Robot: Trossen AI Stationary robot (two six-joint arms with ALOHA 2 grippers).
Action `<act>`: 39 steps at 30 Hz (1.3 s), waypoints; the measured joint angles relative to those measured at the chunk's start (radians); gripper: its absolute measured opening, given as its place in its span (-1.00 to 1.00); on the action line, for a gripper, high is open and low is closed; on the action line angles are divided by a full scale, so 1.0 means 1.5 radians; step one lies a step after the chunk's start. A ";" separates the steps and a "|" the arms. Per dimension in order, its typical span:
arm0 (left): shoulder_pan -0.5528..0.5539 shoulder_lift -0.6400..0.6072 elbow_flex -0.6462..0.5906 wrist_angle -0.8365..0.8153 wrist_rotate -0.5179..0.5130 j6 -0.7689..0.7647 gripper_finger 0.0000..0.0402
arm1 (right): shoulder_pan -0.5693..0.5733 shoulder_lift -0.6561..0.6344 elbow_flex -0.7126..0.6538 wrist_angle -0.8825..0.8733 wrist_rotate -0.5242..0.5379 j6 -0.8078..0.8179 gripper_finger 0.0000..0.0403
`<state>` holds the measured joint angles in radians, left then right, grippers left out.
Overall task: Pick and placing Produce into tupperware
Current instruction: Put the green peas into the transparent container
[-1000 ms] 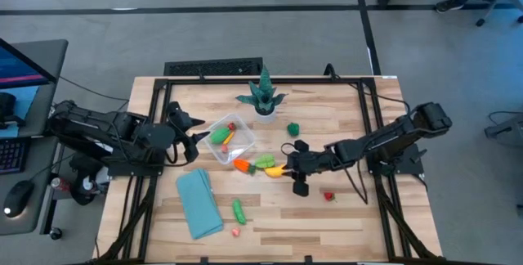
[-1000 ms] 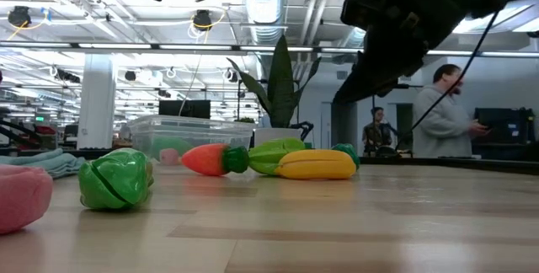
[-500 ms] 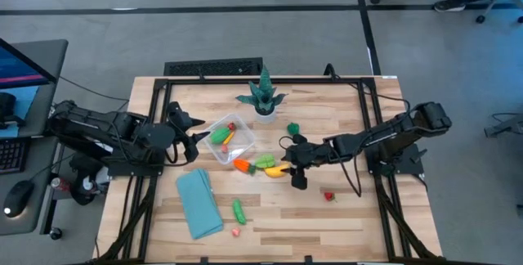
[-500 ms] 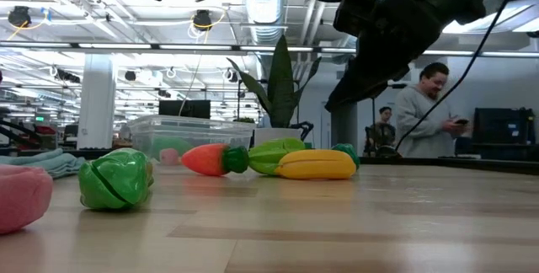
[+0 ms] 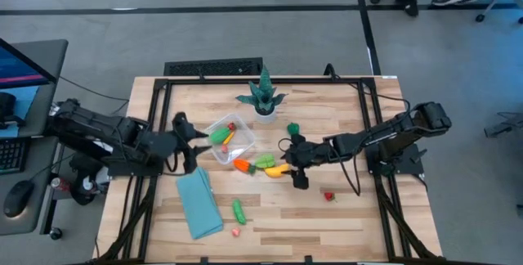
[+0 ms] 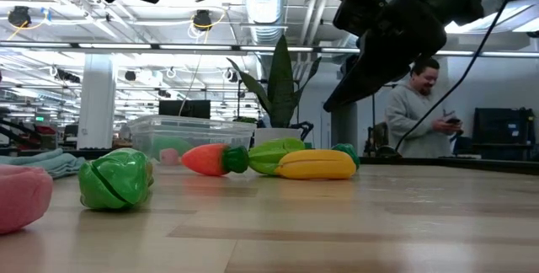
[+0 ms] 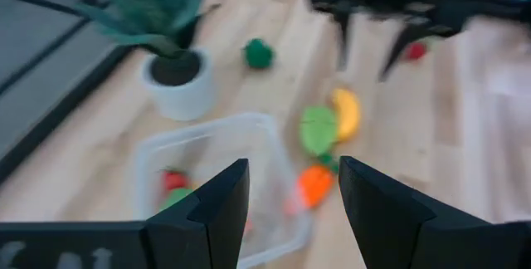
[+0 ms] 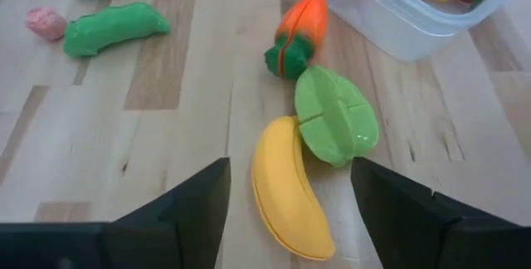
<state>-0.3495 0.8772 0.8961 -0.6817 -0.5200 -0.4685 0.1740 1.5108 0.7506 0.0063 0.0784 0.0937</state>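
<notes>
high: tupperware (image 5: 230, 140) mid-tabletop (image 5: 343, 216), plant (image 5: 264, 97) behind, blue cloth (image 5: 198, 202) near front edge, bare wood right | low: banana (image 6: 317, 164), carrot (image 6: 206, 158) in a row, person (image 6: 414, 121) beyond | left wrist: left gripper (image 7: 292, 198) fingers spread, over tupperware | right wrist: right gripper (image 8: 290, 194) fingers spread above banana, leaf (image 8: 334, 126) touching it
</notes>
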 joint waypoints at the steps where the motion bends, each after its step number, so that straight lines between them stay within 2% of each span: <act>1: -0.013 0.000 -0.019 0.029 -0.001 -0.013 -0.11 | 0.000 0.000 0.000 0.000 0.000 -0.002 0.18; 6: -0.081 0.001 -0.105 0.123 -0.025 -0.113 -0.11 | 0.000 0.000 0.000 -0.005 0.000 -0.016 0.16; 11: -0.143 0.001 -0.153 0.218 -0.053 -0.186 -0.11 | 0.000 0.000 0.000 -0.018 0.000 -0.016 0.16; 17: -0.237 0.041 -0.164 0.245 -0.047 -0.249 -0.11 | -0.001 0.000 0.000 -0.021 0.000 -0.016 0.16; 22: -0.267 0.093 -0.164 0.271 -0.015 -0.280 -0.11 | -0.011 0.000 0.000 -0.020 0.000 0.006 0.16; 25: -0.265 0.121 -0.164 0.316 0.014 -0.250 -0.11 | -0.016 0.000 0.000 -0.019 0.000 0.018 0.16; 31: -0.225 0.200 -0.129 0.357 0.089 -0.079 -0.11 | -0.017 0.000 0.000 -0.019 -0.001 0.050 0.16; 34: -0.191 0.236 -0.110 0.352 0.132 -0.035 -0.11 | -0.015 0.000 0.000 -0.022 -0.007 0.075 0.16; 39: -0.159 0.259 -0.091 0.358 0.166 -0.002 -0.11 | 0.000 0.000 0.001 -0.043 -0.029 0.109 0.16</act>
<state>-0.5880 1.2661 0.7601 -0.1447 -0.2718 -0.4721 0.1734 1.5108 0.7513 -0.0576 0.0353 0.2570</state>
